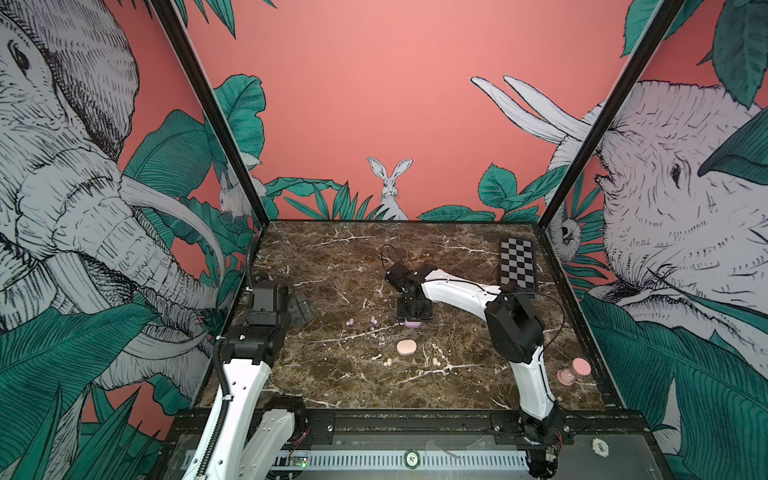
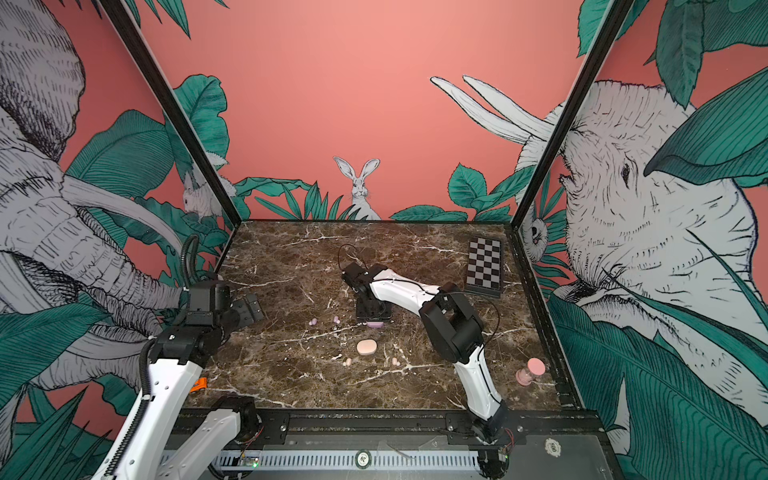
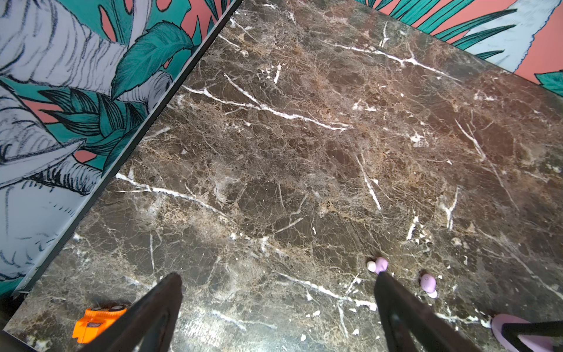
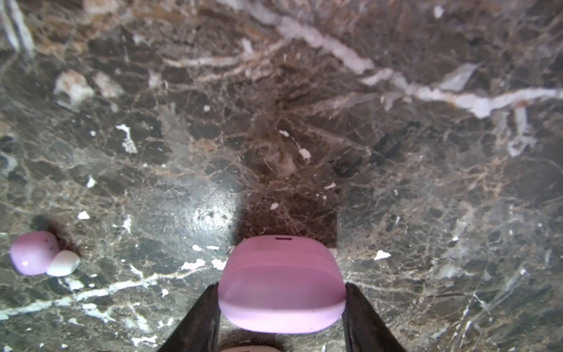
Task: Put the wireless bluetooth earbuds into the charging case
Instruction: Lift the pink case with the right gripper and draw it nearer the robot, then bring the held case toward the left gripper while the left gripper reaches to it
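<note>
Flanking the lilac case [image 4: 281, 283], right jaws touching its sides; left jaws spread wide, empty.

Even light (blurred wrist close-up)

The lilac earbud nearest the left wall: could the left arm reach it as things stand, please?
Probably yes: the left gripper is open, that lilac earbud lies on bare table, and nothing sits between them.

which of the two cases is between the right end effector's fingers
The lilac case: it sits between the right end effector fingers. The peach case lies on the table, nearer the front edge, with two peach earbuds near it.
</note>
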Controlling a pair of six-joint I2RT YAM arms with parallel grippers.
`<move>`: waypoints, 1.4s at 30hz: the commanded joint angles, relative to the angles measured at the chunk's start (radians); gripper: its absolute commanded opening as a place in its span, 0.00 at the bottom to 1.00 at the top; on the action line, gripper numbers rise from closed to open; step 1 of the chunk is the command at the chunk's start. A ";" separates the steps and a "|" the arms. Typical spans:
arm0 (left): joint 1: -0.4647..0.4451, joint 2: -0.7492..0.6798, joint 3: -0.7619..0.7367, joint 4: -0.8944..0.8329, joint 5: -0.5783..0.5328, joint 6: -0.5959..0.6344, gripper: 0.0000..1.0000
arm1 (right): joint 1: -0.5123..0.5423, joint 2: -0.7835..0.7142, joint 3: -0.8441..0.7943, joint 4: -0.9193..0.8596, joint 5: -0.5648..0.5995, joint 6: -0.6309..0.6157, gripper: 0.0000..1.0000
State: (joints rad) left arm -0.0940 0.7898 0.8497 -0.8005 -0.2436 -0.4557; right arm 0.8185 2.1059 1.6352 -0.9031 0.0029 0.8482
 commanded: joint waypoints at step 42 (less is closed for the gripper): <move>-0.394 0.026 -0.153 0.625 0.665 0.834 0.99 | -0.089 -0.608 -0.229 0.326 -0.343 -0.282 0.00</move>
State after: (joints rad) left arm -0.4583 0.7925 0.6598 -0.1738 0.3931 0.0731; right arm 0.7311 1.5455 1.4082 -0.6109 -0.2779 0.6060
